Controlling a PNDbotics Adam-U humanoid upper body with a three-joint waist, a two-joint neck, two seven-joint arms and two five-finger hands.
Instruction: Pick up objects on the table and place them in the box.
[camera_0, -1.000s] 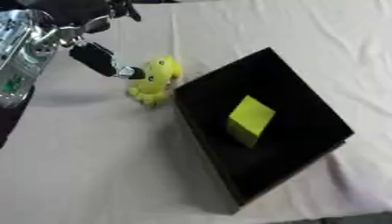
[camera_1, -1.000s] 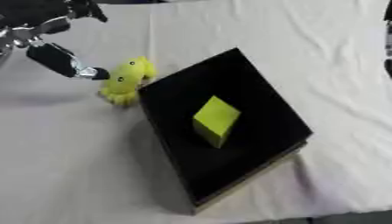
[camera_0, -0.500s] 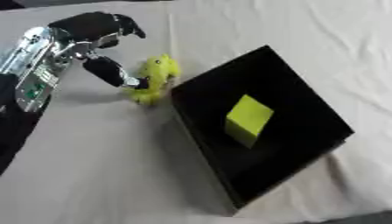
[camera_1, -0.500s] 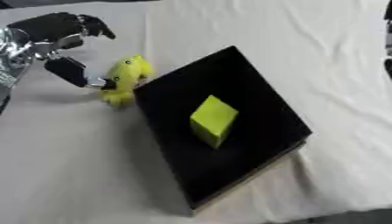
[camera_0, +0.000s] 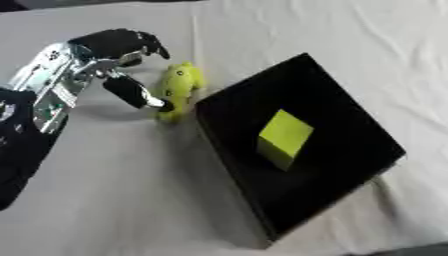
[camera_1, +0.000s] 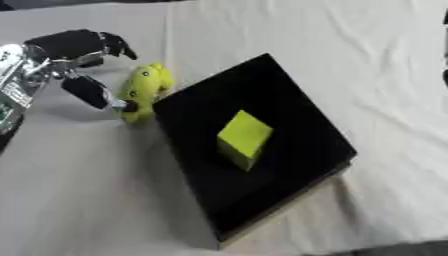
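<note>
Just beside the left hand (camera_0: 109, 60) lies the yellow-green toy (camera_0: 178, 90).

The left hand (camera_0: 109, 55) has been brought down and inward from the table's far left corner, so that more of its silver forearm is seen. Its dark fingers (camera_0: 140, 42), earlier up at the edge, are now curved above the yellow-green toy (camera_0: 178, 87), and the thumb (camera_0: 131, 92) is set against the toy's left side. The toy has been tipped more upright and shifted slightly, close beside the left corner of the black box (camera_0: 350, 150).
</note>
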